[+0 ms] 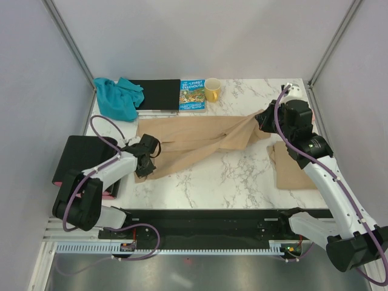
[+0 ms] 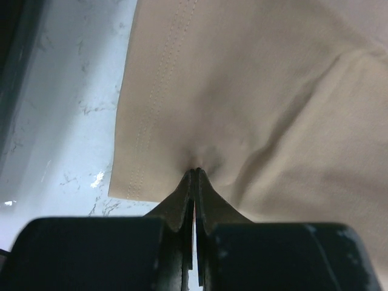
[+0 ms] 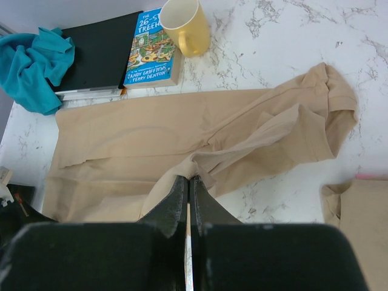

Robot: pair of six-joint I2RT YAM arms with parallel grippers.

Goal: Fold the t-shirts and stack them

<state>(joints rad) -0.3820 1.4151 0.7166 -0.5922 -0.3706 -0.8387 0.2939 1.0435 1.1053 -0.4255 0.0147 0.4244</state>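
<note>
A tan t-shirt (image 1: 194,140) lies stretched and rumpled across the middle of the marble table (image 1: 242,176). My left gripper (image 1: 149,159) is shut on its lower-left part; in the left wrist view the fingertips (image 2: 196,171) pinch a pucker of the cloth (image 2: 254,91) beside a stitched hem. My right gripper (image 1: 258,121) is shut on the shirt's right end, and a fold of the fabric (image 3: 182,127) bunches at its tips (image 3: 190,177). A second tan shirt (image 1: 292,171) lies folded at the right, under my right arm. A teal-blue garment (image 1: 118,97) sits crumpled at the back left.
Along the back edge stand a flat black board (image 1: 156,94), a picture book (image 1: 192,96) and a yellow mug (image 1: 212,90). A black pad with a pink edge (image 1: 79,159) lies at the left, under my left arm. Grey walls enclose the table.
</note>
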